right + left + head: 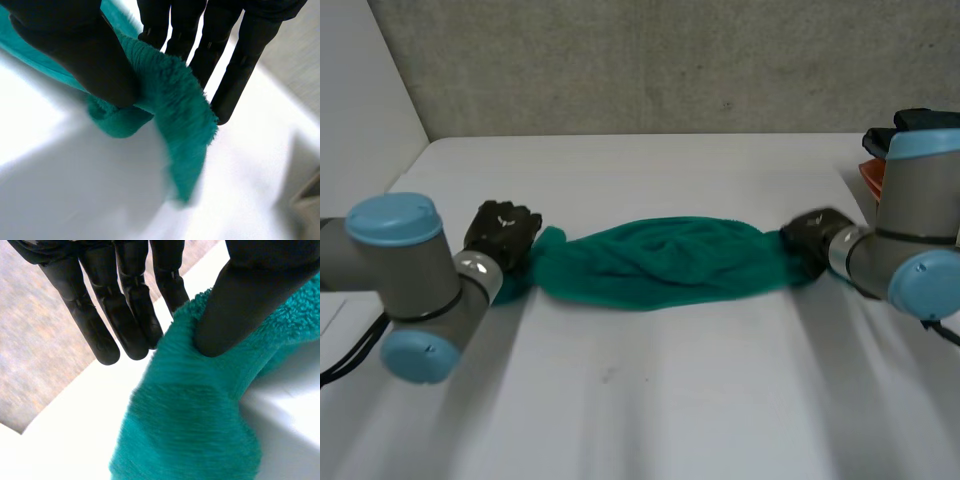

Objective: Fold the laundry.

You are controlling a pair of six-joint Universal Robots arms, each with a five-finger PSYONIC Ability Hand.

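A green towel [660,262] lies bunched into a long roll across the middle of the white table [650,400], stretched between my two hands. My left hand [500,232] is at the towel's left end. In the left wrist view its thumb [230,305] presses the towel [190,425] against the straight fingers [125,315], pinching an edge. My right hand [813,238] is at the right end. In the right wrist view its thumb [85,55] and fingers [235,60] pinch a fold of the towel [175,110], and a loose flap hangs down past them.
An orange object [872,178] with a black thing [920,120] above it sits at the table's right edge, behind my right arm. A grey wall [650,60] runs along the back. The table's left edge [410,160] is close to my left hand.
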